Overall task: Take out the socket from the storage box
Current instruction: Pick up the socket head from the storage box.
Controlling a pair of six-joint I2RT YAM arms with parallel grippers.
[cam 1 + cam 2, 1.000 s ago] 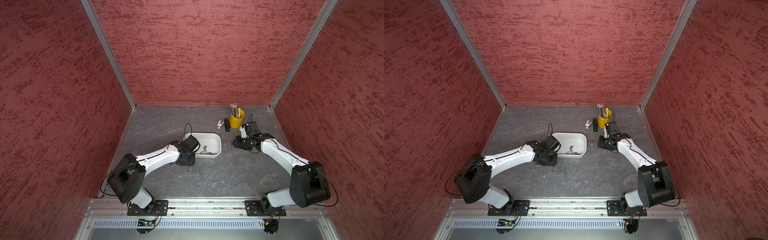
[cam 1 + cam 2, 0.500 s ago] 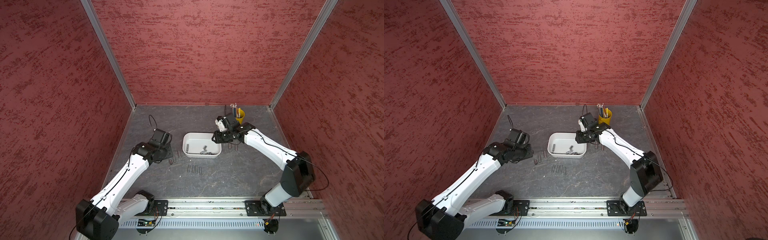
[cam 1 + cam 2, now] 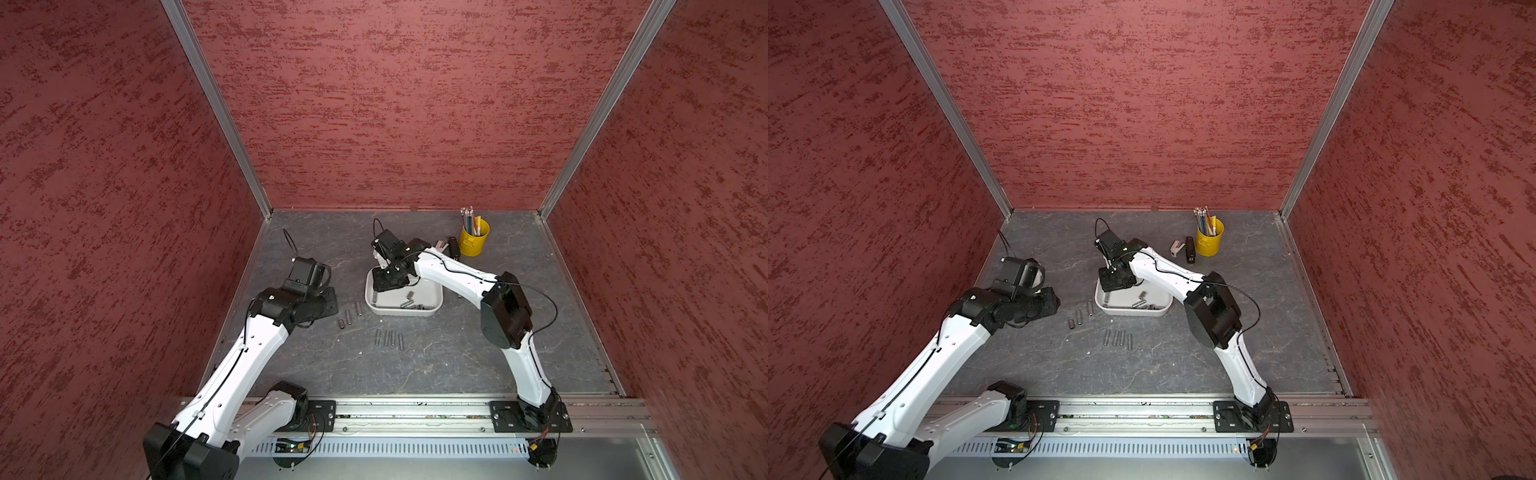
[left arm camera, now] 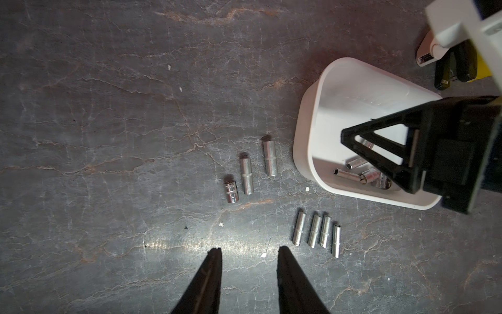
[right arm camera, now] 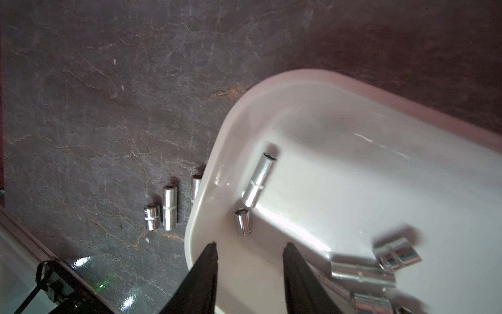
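Note:
The white storage box (image 3: 405, 311) (image 3: 1133, 311) sits mid-table. Inside it, the right wrist view shows a long socket (image 5: 259, 180) and a short socket (image 5: 243, 220) near one end, with a loose pile of sockets (image 5: 364, 271) further along. My right gripper (image 5: 251, 244) (image 3: 384, 284) hangs open over the box's left end, just short of the short socket, with nothing between its fingers. My left gripper (image 4: 249, 249) is open and empty above the bare table, left of the box (image 4: 301, 141).
Three sockets (image 3: 349, 318) (image 4: 245, 175) lie in a row left of the box. Several thinner ones (image 3: 388, 337) (image 4: 316, 231) lie in front of it. A yellow pencil bucket (image 3: 473, 241) and a black stapler (image 3: 453, 247) stand at the back right. Red walls enclose the table.
My left arm has pulled away from the box to the left, and three sockets now show there. My right arm has swung from right of the box to over its left end.

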